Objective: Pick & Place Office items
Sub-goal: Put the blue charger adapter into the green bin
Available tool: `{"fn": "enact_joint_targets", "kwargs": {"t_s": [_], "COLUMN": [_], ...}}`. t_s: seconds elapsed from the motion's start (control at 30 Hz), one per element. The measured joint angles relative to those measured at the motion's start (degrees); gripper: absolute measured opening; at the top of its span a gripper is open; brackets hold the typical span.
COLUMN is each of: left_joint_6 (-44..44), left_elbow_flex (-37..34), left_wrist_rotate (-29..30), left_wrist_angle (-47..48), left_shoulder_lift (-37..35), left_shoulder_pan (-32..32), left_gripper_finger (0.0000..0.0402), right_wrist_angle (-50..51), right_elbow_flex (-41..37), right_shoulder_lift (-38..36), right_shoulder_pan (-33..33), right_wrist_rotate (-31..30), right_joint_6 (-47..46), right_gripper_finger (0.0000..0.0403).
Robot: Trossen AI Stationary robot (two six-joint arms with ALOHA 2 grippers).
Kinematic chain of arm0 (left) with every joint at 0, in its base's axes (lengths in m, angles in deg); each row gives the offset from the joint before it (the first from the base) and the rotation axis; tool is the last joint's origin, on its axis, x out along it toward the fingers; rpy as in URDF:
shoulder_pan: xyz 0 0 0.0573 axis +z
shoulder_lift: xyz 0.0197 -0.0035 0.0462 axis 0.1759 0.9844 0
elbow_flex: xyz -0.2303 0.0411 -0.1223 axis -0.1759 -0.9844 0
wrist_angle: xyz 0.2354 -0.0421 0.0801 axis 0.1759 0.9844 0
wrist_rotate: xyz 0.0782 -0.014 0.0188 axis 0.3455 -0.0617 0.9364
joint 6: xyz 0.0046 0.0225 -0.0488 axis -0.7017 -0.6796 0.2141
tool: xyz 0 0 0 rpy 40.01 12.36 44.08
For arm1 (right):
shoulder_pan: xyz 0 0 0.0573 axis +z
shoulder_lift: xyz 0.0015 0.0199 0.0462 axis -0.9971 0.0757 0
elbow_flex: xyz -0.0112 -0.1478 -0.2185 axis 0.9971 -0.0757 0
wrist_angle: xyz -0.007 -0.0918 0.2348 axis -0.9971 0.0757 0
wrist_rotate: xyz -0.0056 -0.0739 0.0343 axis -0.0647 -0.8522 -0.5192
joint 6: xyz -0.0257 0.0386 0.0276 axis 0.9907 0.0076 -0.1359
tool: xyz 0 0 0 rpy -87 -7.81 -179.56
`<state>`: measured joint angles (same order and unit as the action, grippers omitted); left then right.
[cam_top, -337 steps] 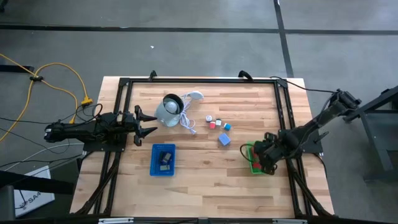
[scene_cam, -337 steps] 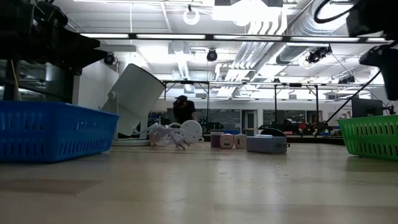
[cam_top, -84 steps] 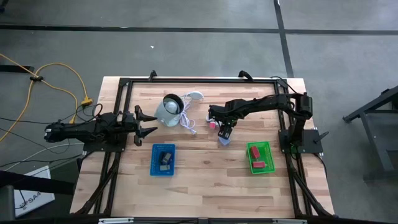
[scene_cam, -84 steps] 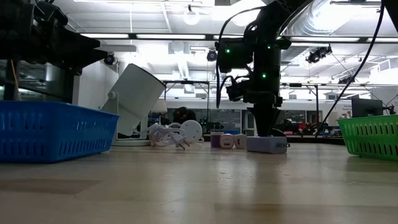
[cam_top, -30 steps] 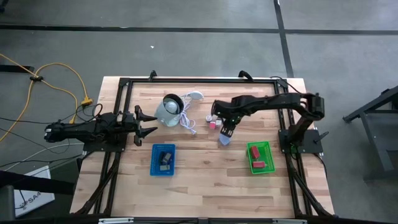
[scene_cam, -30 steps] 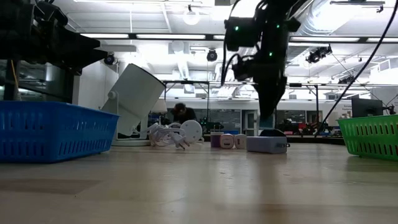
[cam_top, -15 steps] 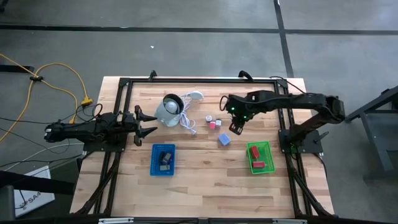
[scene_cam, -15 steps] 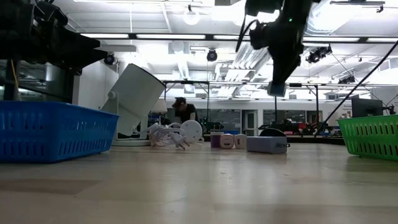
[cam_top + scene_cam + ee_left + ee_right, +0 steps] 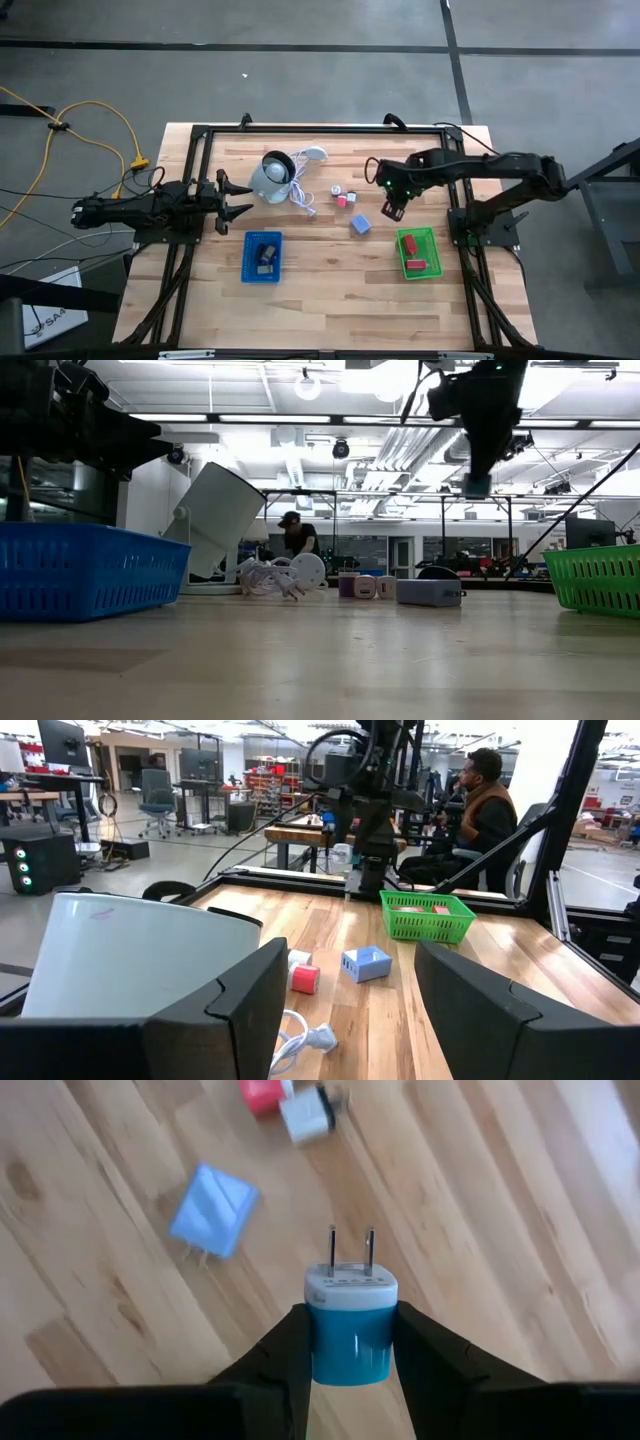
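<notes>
My right gripper (image 9: 392, 211) hangs high over the table's right half, between the loose office items and the green tray (image 9: 418, 252). It is shut on a teal block with a white pronged end (image 9: 350, 1325), which also shows in the low view as the teal block (image 9: 477, 485). On the wood lie a pale-blue block (image 9: 361, 225), a red block (image 9: 342, 201) and a white block (image 9: 336, 190). My left gripper (image 9: 235, 197) waits open at the table's left edge, pointing level. My right gripper pinches the teal block by the two opposite sides of its teal body (image 9: 350, 1350) between its two fingers (image 9: 285, 1360). The fingers come steeply from above. The white end with its two prongs (image 9: 350, 1245) sticks out below the fingertips. The block is lifted clear of the table.
A grey-white round object (image 9: 270, 177) with a white cord (image 9: 303, 195) lies at the far left of centre. A blue tray (image 9: 263, 257) holds dark pieces, and the green tray holds two red pieces (image 9: 417, 264). A black frame (image 9: 320, 130) borders the table. A person shows in the room behind.
My right gripper has risen well above the table and gone away from the green tray, toward the loose blocks. It has closed on the teal block, which went up with it and now hangs high and clear. The blocks on the wood have stayed in place.
</notes>
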<state>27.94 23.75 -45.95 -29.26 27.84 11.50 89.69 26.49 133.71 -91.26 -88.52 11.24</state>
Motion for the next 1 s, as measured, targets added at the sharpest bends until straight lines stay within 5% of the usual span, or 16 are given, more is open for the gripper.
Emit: {"fn": "enact_joint_targets", "kwargs": {"t_s": [0.8, 1.0], "left_joint_6": [0.0, 0.01], "left_elbow_flex": [0.0, 0.0], "left_wrist_rotate": [-0.01, 0.0], "left_wrist_angle": [0.01, 0.0], "left_shoulder_lift": [0.0, 0.0], "left_shoulder_pan": [0.0, 0.02], "left_gripper_finger": [0.0212, 0.0212], "right_wrist_angle": [12.8, 11.74], "right_elbow_flex": [-0.05, -6.13], "right_shoulder_lift": [-3.85, -5.3], "right_shoulder_pan": [18.22, 22.36], "right_wrist_rotate": [-3.37, -1.58], "right_joint_6": [-29.91, -38.08], "right_gripper_finger": [0.0114, 0.0113]}}
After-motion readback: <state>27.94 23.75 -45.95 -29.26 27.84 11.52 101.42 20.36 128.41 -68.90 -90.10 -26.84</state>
